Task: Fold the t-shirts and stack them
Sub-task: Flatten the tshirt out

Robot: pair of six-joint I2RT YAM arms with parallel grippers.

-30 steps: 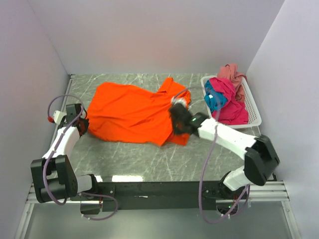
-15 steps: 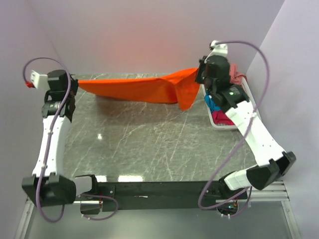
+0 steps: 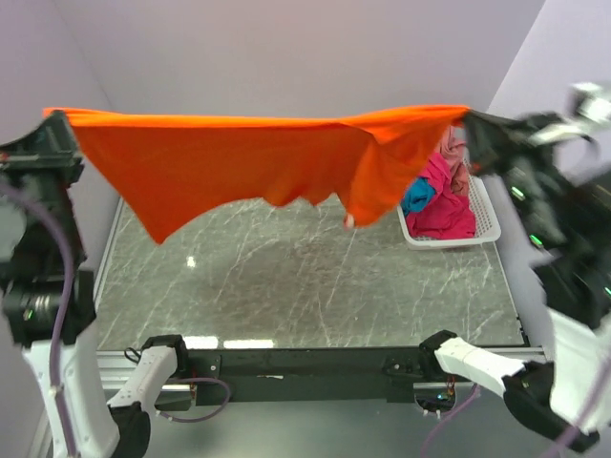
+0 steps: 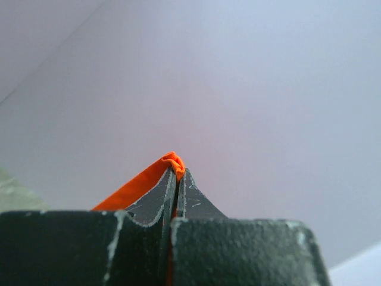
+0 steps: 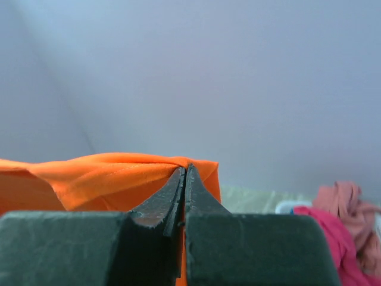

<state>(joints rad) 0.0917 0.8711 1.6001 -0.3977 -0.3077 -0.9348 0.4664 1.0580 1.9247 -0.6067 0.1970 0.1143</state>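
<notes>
The bright orange t-shirt (image 3: 239,162) hangs stretched in the air, high above the table, held at both ends. My left gripper (image 3: 59,122) is shut on its left end, and in the left wrist view orange cloth (image 4: 172,161) peeks out between the tips of the gripper (image 4: 178,173). My right gripper (image 3: 470,122) is shut on the right end, and the right wrist view shows the shirt (image 5: 101,176) bunched at the tips of that gripper (image 5: 184,171). The magenta t-shirt (image 3: 441,196), teal blue t-shirt (image 3: 416,197) and dusty rose pink t-shirt (image 3: 452,145) lie heaped in the basket.
A white slatted basket (image 3: 477,219) stands at the back right of the grey marble table (image 3: 315,286). Pale walls close in the back and both sides. The shirt's lower corner dangles near the basket's left side.
Both arms have lifted the orange shirt from the table, first stretched low at the back, now raised high and spread wide in the air.
</notes>
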